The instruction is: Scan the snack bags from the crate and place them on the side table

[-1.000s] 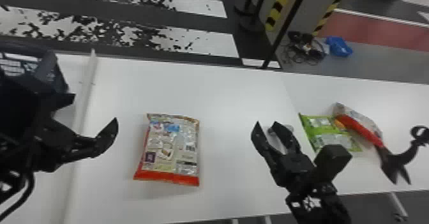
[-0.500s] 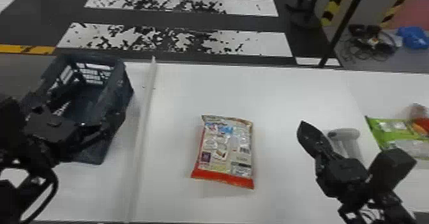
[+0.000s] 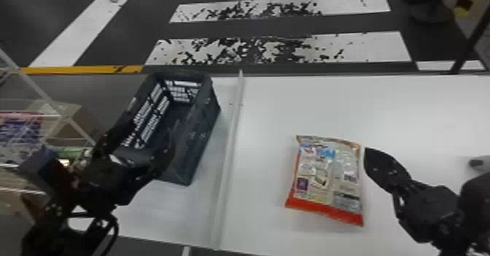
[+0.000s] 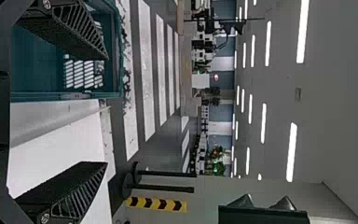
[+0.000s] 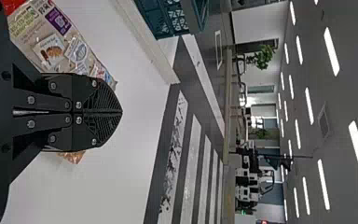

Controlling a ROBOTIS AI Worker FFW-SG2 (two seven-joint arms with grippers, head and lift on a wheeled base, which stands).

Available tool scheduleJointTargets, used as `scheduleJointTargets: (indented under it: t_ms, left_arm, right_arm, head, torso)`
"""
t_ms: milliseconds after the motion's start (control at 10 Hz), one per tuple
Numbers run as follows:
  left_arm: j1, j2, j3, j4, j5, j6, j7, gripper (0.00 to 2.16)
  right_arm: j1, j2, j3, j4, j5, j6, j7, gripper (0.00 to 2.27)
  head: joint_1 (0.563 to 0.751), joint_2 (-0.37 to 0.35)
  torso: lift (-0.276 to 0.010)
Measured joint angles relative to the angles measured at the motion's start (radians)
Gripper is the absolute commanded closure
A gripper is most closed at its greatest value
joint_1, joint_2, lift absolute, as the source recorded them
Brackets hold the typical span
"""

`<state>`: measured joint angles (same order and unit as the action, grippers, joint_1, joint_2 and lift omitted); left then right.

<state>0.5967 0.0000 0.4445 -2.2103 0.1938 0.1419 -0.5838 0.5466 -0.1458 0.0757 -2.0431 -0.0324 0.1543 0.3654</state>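
Note:
In the head view my left gripper (image 3: 151, 138) stands with fingers apart over the near end of the dark crate (image 3: 198, 142). In the left wrist view the gripper (image 4: 107, 109) has one finger over the crate (image 4: 117, 51), the other over white tabletop. The snack bag (image 3: 326, 178), silvery with a red lower edge, lies flat on the white table. Just at its right side is my right gripper (image 3: 368, 155). The right wrist view has that gripper (image 5: 121, 112) with its fingers pressed together, holding nothing, covering part of the bag (image 5: 70, 44).
A raised white strip (image 3: 229, 156) divides the crate's surface from the white table (image 3: 269, 109). Part of a grey object (image 3: 477, 162) lies at the far right. A wire rack (image 3: 40, 87) with boxes stands at the left, beyond my left arm.
The head view has swung left, bringing the whole crate in. My left gripper has moved left over the strip to the crate; my right gripper has come left, close to the bag.

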Motion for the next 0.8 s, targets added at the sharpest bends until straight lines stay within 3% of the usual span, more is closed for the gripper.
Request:
scheduleJointTargets:
  t_ms: [200,800]
  left_arm:
    - [0.005,0.0,0.012,0.025,0.007,-0.004,-0.017,0.08]
    - [0.0,0.0,0.007,0.049,0.006,0.001,-0.036,0.08]
  right_arm:
    - [-0.036,-0.027,0.087,0.019,0.043,0.026,0.0,2.24]
    - [-0.19,-0.049,0.22,0.12,0.119,0.166,0.003,2.24]
  head:
    - [0.695,0.339]
    - [0.695,0.35]
  torso:
    - [-0.094]
    - [-0.094]
